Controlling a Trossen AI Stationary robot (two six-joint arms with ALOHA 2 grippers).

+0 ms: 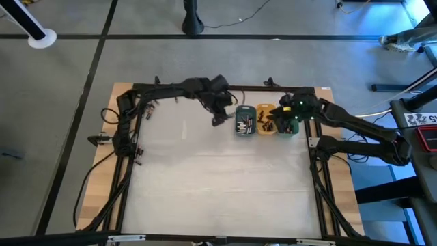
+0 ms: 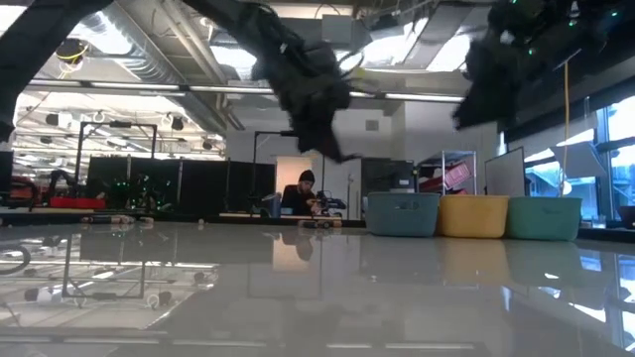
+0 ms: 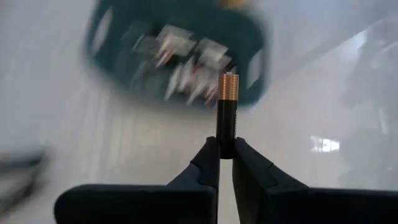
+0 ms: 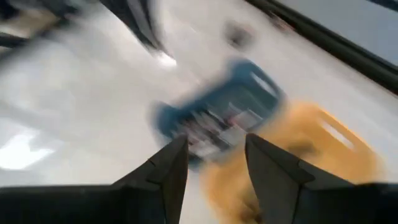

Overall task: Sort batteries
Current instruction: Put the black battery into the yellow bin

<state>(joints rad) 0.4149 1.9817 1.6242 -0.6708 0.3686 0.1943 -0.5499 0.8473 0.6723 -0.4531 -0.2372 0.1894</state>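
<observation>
From above we saw a glossy white table (image 1: 218, 178) with slate-blue (image 1: 245, 120), orange (image 1: 266, 119) and green (image 1: 289, 125) trays in a row at its far edge. At table height a seated person (image 2: 303, 195) showed in the workshop behind. In the wrist views, the left gripper (image 3: 225, 149) clenched one battery (image 3: 227, 111) upright above the battery-filled blue tray, while the right gripper (image 4: 216, 163) hung parted, holding nothing, over the blue and orange trays.

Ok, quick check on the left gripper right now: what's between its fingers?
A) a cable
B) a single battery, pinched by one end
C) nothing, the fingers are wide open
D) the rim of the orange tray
B: in the left wrist view the left gripper is closed on one battery, dark with a copper-coloured end sticking out, above the slate-blue tray.
</observation>
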